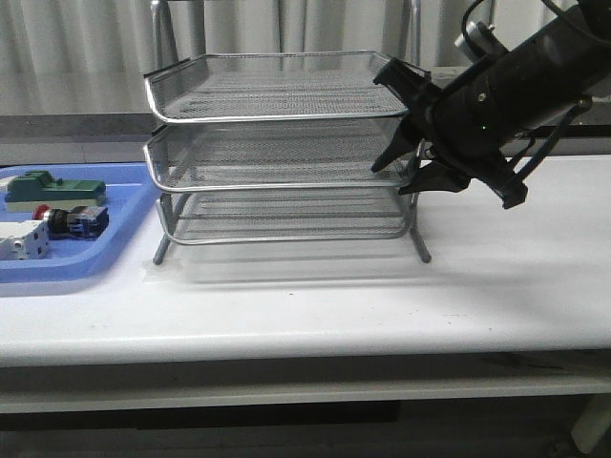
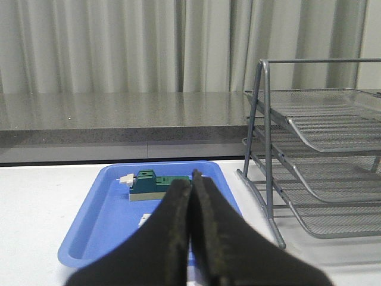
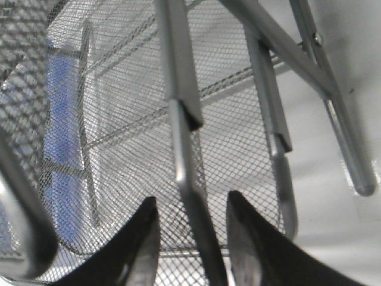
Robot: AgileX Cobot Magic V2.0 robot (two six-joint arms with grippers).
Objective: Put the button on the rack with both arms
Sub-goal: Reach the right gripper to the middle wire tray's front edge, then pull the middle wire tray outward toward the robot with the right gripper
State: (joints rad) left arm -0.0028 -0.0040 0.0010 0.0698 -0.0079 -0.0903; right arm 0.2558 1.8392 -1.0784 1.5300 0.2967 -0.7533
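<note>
Right hand (image 1: 396, 124) is spread at the right end of the rack (image 1: 277, 143), its fingers (image 3: 143, 244) either side of a tray rim rod in the wrist view. Left hand (image 2: 191, 196) is pressed together, holding nothing, above the blue tray (image 2: 101, 220). On that tray, left of the rack on the tabletop (image 1: 315, 296), lies the button (image 1: 67, 220), between a green block (image 1: 57, 189) and a white block (image 1: 21, 240).

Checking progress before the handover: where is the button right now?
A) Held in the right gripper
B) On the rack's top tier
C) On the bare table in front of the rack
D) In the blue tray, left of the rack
D: the button lies in the blue tray, left of the rack.
</note>
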